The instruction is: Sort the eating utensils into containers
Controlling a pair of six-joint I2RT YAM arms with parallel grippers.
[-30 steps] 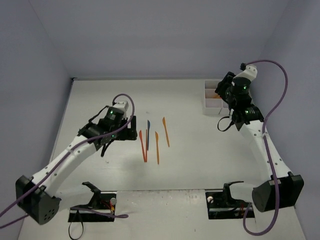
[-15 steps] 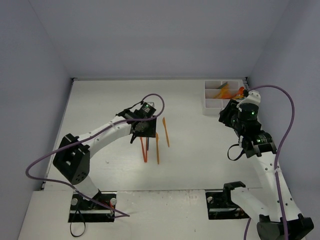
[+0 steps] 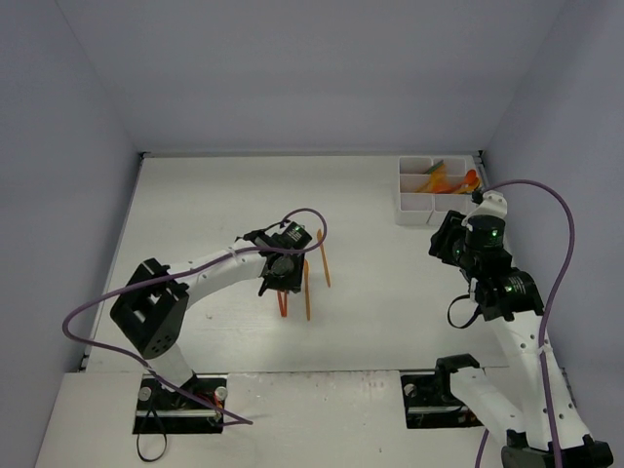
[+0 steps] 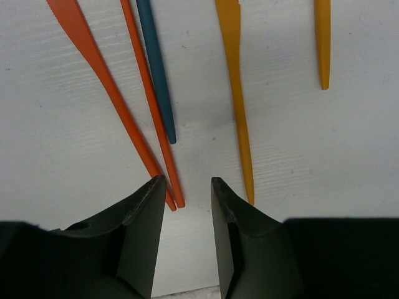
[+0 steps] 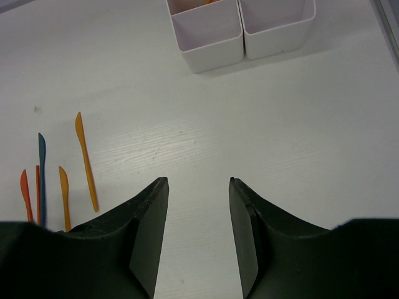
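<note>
Several utensils lie side by side on the white table: a red-orange knife (image 4: 93, 62), a thin red-orange handle (image 4: 149, 93), a teal one (image 4: 156, 68) and two orange ones (image 4: 237, 93) (image 4: 322, 43). My left gripper (image 4: 187, 180) hangs just over their near ends, narrowly open, with bare table between its fingers and the red handle tips beside its left finger. In the top view it (image 3: 283, 278) covers part of the row. The white tray (image 3: 414, 208) at the back right holds orange pieces (image 3: 444, 180). My right gripper (image 5: 198, 180) is open and empty, short of the tray (image 5: 212, 50).
The right wrist view shows the utensil row far to the left, with the long orange knife (image 5: 86, 162) nearest. Grey walls enclose the table on three sides. A purple cable (image 3: 307, 216) loops above the left wrist.
My left arm swung right and came down over the utensil row while its jaws narrowed. My right arm drew back from the tray toward the near side.
</note>
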